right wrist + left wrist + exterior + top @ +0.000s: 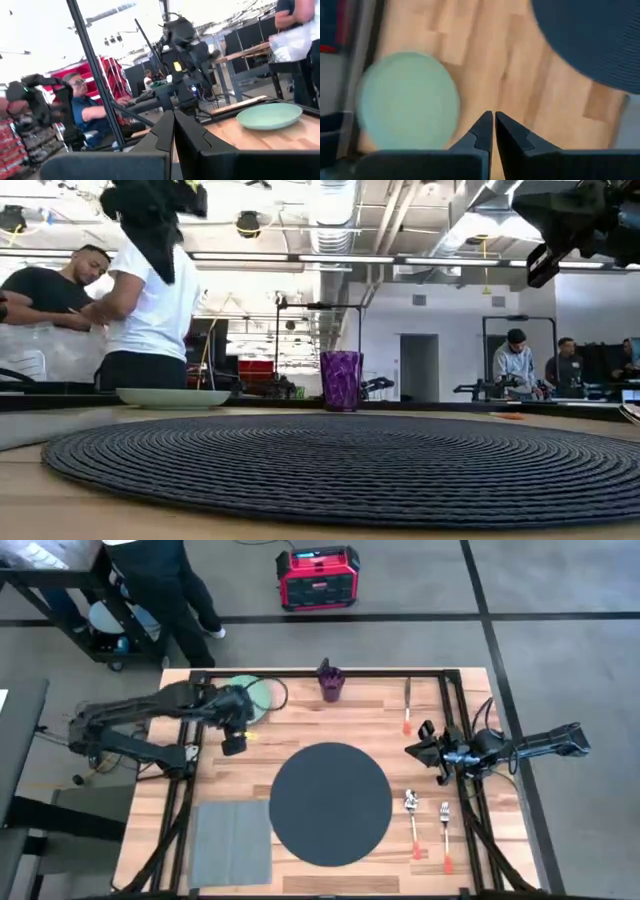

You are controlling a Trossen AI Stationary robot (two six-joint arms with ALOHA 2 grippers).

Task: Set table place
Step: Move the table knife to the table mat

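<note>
Both arms held above the table, fingers together, the round dark mat lying bare at centre.

High view: the place lies at the centre of the table; a grey napkin sits at lower left, a pale green plate at upper left, a purple cup at top centre, its contents not visible, and cutlery with orange handles at right. The left gripper hangs just beside the plate; the right gripper is at the right edge. A red box on the floor bears a label too small to read. Low view: the mat fills the foreground, cup and plate behind it, people in the room beyond. Left wrist view: jaws closed together above bare planks, plate at left. Right wrist view: jaws closed together, plate at right.
</note>
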